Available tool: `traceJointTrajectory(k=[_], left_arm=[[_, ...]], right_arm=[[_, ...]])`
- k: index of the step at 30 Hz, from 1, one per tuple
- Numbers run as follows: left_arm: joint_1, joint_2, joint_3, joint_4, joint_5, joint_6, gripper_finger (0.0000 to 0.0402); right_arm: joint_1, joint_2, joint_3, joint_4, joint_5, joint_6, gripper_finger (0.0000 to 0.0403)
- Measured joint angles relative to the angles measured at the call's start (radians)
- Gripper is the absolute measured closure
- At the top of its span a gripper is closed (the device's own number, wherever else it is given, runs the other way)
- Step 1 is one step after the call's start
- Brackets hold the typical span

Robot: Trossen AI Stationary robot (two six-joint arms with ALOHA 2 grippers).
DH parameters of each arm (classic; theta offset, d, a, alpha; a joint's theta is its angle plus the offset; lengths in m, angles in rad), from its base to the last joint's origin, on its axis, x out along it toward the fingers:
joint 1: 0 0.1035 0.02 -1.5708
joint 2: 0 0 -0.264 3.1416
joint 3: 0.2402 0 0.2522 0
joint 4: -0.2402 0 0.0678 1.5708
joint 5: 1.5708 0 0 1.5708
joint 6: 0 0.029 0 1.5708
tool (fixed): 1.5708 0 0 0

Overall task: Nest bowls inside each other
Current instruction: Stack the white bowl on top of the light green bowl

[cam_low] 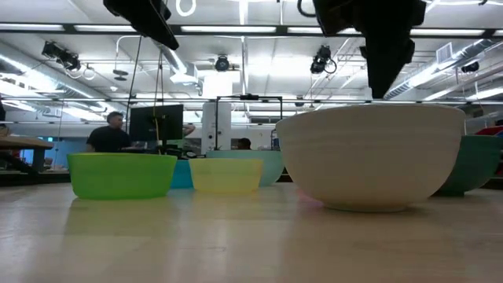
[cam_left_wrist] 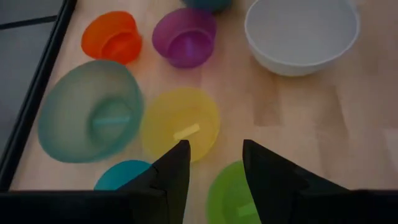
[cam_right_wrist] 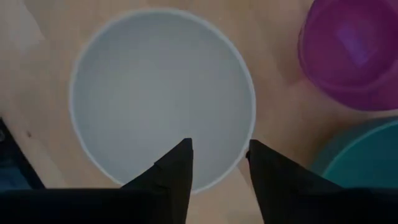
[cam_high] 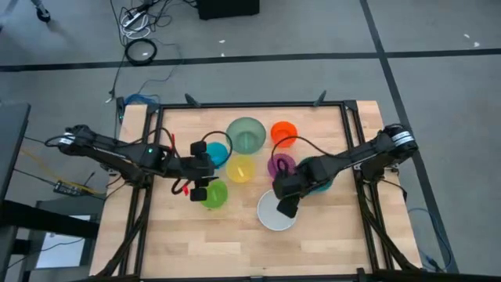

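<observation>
Several plastic bowls stand upright on the wooden table: sage-green, orange, purple, yellow, blue, lime-green, white and teal, which is partly hidden under my right arm. My left gripper hangs open above the gap between the blue bowl and the lime-green bowl, pointing at the yellow bowl. My right gripper is open and points down over the white bowl's rim, a little above it.
The bowls crowd the middle and far half of the table. A black frame runs along the table's far and side edges. Bare wood lies along the near edge and at the near left. Beyond the table a person sits at a desk.
</observation>
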Motion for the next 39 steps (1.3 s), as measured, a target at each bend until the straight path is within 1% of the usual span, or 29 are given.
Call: traceJointTrajectory(k=[5, 8, 13, 19, 24, 27, 29, 31, 33, 34, 35, 37, 39], left_arm=[[-0.045, -0.001, 0.008, -0.004, -0.001, -0.051, 0.0245], [-0.070, -0.001, 0.008, -0.002, -0.025, -0.072, 0.0245], [-0.097, -0.001, 0.008, -0.002, -0.064, -0.090, 0.0245], [-0.098, -0.001, 0.008, -0.001, -0.079, -0.101, 0.0245], [-0.098, -0.001, 0.007, 0.001, -0.111, -0.101, 0.0245], [-0.098, -0.001, 0.007, 0.017, -0.142, -0.101, 0.0245], [-0.098, -0.001, 0.007, 0.035, -0.184, -0.102, 0.0245], [-0.096, -0.001, 0.007, 0.060, -0.219, -0.099, 0.0245], [-0.096, -0.001, 0.007, 0.072, -0.247, -0.097, 0.0245], [-0.095, -0.001, 0.007, 0.082, -0.265, -0.097, 0.0245], [-0.094, -0.001, 0.007, 0.093, -0.286, -0.097, 0.0245], [-0.094, -0.001, 0.007, 0.092, -0.316, -0.096, 0.0245], [-0.094, -0.001, 0.007, 0.106, -0.318, -0.095, 0.0245]], right_arm=[[-0.003, 0.052, 0.000, -0.009, -0.011, -0.001, 0.0232], [-0.011, 0.080, 0.000, -0.011, -0.010, -0.003, 0.0227], [-0.022, 0.123, 0.000, -0.020, -0.004, -0.031, 0.0227], [-0.024, 0.159, -0.002, -0.018, 0.016, -0.057, 0.0227], [-0.028, 0.183, -0.002, 0.010, 0.032, -0.069, 0.0230], [-0.028, 0.196, -0.002, 0.019, 0.034, -0.072, 0.0247], [-0.028, 0.199, -0.002, 0.014, 0.034, -0.067, 0.0269], [-0.029, 0.198, -0.002, 0.019, 0.034, -0.065, 0.0302], [-0.029, 0.198, -0.002, 0.013, 0.027, -0.072, 0.0345], [-0.031, 0.196, -0.002, 0.013, 0.014, -0.087, 0.0370], [-0.034, 0.194, -0.002, 0.015, -0.007, -0.099, 0.0385], [-0.038, 0.192, 0.000, 0.020, -0.041, -0.110, 0.0392], [-0.043, 0.192, 0.000, 0.015, -0.056, -0.114, 0.0396]])
